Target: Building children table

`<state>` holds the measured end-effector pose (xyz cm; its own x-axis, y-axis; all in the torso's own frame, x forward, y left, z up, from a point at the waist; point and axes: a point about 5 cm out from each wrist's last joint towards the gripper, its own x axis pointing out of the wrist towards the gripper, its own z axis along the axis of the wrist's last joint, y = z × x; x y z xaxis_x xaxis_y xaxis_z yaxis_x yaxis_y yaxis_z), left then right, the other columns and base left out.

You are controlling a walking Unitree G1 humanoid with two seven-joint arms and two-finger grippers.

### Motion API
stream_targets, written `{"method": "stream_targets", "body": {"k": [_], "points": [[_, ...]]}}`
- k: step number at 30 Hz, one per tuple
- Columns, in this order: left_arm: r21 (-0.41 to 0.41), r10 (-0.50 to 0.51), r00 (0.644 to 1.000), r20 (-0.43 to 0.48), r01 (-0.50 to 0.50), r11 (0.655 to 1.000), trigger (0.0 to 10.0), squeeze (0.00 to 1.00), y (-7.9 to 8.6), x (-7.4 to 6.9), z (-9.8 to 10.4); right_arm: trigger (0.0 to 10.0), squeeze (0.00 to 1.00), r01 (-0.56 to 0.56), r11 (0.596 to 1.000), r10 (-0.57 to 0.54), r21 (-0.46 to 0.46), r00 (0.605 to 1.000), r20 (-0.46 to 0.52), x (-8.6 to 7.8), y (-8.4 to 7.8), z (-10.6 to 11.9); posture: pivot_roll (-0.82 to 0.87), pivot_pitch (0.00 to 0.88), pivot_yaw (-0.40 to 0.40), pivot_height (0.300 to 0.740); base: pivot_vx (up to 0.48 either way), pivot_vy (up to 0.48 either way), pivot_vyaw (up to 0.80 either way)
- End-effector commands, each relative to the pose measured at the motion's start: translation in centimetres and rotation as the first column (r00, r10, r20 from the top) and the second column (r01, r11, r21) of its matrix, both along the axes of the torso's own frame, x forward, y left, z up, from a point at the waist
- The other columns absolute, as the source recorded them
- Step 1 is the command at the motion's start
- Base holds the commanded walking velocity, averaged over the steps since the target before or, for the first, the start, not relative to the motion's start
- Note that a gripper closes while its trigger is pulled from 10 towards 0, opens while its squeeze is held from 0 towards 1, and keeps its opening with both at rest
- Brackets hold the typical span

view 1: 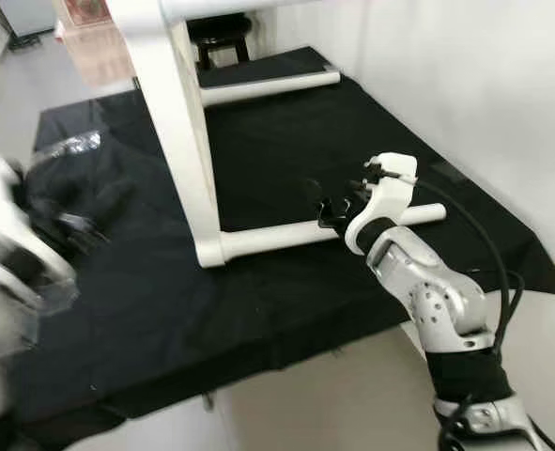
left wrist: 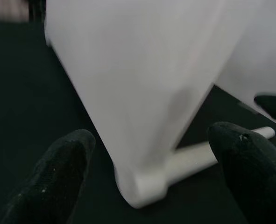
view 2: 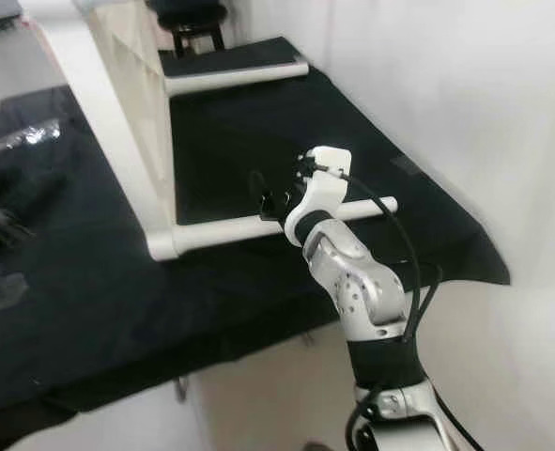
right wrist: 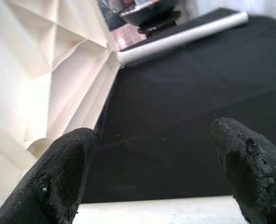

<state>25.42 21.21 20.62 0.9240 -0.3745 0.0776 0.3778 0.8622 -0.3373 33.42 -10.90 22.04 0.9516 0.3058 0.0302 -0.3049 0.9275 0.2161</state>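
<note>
Lying on its side on the black cloth (view 1: 286, 310), the white children's table (view 1: 188, 141) has at least three round legs sticking out toward the wall: a near leg (view 1: 286, 235) and a far leg (view 1: 268, 87) low on the cloth, and another up above. Right gripper (right wrist: 152, 172) sits at the near leg, fingers (right wrist: 58, 177) spread apart, the leg's tube just under them, not clamped. Left gripper (left wrist: 152, 172) is on the other side of the tabletop from the legs, blurred in head views, fingers (left wrist: 243, 158) apart, nothing held, facing the corner where the near leg joins. A dark stool (view 1: 223, 33) stands beyond the far leg.
</note>
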Motion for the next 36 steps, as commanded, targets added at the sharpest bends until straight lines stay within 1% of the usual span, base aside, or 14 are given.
{"method": "stream_targets", "body": {"k": [1, 2, 3, 4, 6, 12, 18, 19, 24, 25, 26, 30, 33, 36], "points": [[0.021, -0.002, 1.000, 0.019, 0.001, 1.000, 10.0, 0.00, -1.1, -0.3, 0.5, 10.0, 0.00, -0.017, 1.000, 0.017, -0.023, 1.000, 0.017, 0.1, 0.8, -0.2, -0.04, 0.093, 0.054, 0.740, 0.000, 0.000, 0.00], [0.021, -0.002, 1.000, 0.019, 0.001, 1.000, 10.0, 0.00, -1.1, -0.3, 0.5, 10.0, 0.00, -0.017, 1.000, 0.017, -0.023, 1.000, 0.017, 0.1, 0.8, -0.2, -0.04, 0.093, 0.054, 0.740, 0.000, 0.000, 0.00], [0.019, -0.025, 1.000, 0.014, 0.024, 1.000, 10.0, 0.00, -2.1, -0.5, 0.1, 10.0, 0.00, -0.019, 0.999, 0.019, -0.035, 0.999, 0.025, 0.2, 1.0, -0.3, -0.04, 0.093, 0.054, 0.740, 0.000, 0.000, 0.00], [0.000, -0.101, 0.995, 0.007, 0.101, 0.995, 10.0, 0.00, -4.1, -1.1, -1.0, 10.0, 0.00, -0.015, 0.999, 0.017, -0.048, 0.999, 0.040, 0.4, 1.3, -0.7, -0.04, 0.084, 0.055, 0.740, 0.000, 0.000, 0.00], [-0.013, -0.129, 0.992, 0.016, 0.129, 0.992, 10.0, 0.00, -5.2, -1.6, -1.6, 10.0, 0.00, -0.008, 0.998, 0.011, -0.056, 0.998, 0.054, 0.6, 1.4, -0.9, -0.05, 0.083, 0.058, 0.740, 0.000, 0.000, 0.00], [0.005, -0.083, 0.997, -0.003, 0.083, 0.997, 10.0, 0.00, -5.7, -1.8, -2.6, 10.0, 0.00, 0.013, 0.998, -0.009, -0.060, 0.998, 0.064, 1.0, 1.2, -1.4, -0.05, 0.074, 0.057, 0.740, 0.000, -0.311, 0.00], [0.028, -0.027, 1.000, 0.008, 0.027, 0.999, 10.0, 0.00, -5.5, -1.4, -2.6, 10.0, 0.00, 0.016, 0.997, -0.010, -0.078, 0.997, 0.073, 1.2, 1.1, -1.7, -0.05, 0.064, 0.056, 0.740, 0.000, -0.441, 0.00], [0.033, 0.004, 1.000, 0.022, -0.005, 0.999, 10.0, 0.00, -5.2, -1.1, -2.5, 10.0, 0.00, 0.016, 0.996, -0.009, -0.087, 0.997, 0.077, 1.3, 1.1, -1.9, -0.05, 0.061, 0.058, 0.740, 0.000, -0.439, 0.00], [0.032, 0.028, 0.999, 0.037, -0.029, 0.999, 10.0, 0.00, -5.0, -0.9, -2.4, 10.0, 0.00, 0.015, 0.995, -0.007, -0.094, 0.997, 0.083, 1.3, 1.2, -2.1, -0.05, 0.058, 0.059, 0.740, 0.000, -0.436, 0.00], [0.057, 0.097, 0.994, 0.046, -0.100, 0.993, 10.0, 0.00, -4.3, -0.5, -2.5, 10.0, 0.00, 0.010, 0.993, 0.000, -0.122, 0.997, 0.078, 1.3, 1.3, -2.8, -0.05, 0.053, 0.064, 0.740, 0.000, 0.000, 0.00], [0.080, 0.129, 0.990, 0.047, -0.133, 0.988, 10.0, 0.00, -4.0, -0.4, -2.7, 10.0, 0.00, 0.009, 0.990, 0.001, -0.142, 0.997, 0.075, 1.3, 1.2, -3.2, -0.05, 0.052, 0.063, 0.740, 0.000, 0.000, 0.00], [0.099, 0.148, 0.988, 0.047, -0.152, 0.983, 10.0, 0.00, -3.9, -0.4, -2.9, 10.0, 0.00, 0.011, 0.987, 0.001, -0.161, 0.997, 0.072, 1.2, 1.1, -3.7, -0.05, 0.051, 0.063, 0.740, 0.000, 0.000, 0.00], [0.155, 0.154, 0.987, 0.040, -0.159, 0.975, 10.0, 0.00, -3.6, -0.6, -3.6, 10.0, 0.00, 0.013, 0.983, -0.003, -0.182, 0.998, 0.056, 1.1, 0.7, -4.7, -0.05, 0.045, 0.067, 0.740, 0.000, 0.000, 0.00], [0.196, 0.159, 0.987, 0.031, -0.162, 0.967, 10.0, 0.00, -3.4, -0.8, -4.2, 10.0, 0.00, 0.004, 0.987, 0.000, -0.162, 1.000, 0.029, 0.8, 0.1, -5.7, -0.05, 0.044, 0.067, 0.740, 0.000, 0.000, 0.00]]}}
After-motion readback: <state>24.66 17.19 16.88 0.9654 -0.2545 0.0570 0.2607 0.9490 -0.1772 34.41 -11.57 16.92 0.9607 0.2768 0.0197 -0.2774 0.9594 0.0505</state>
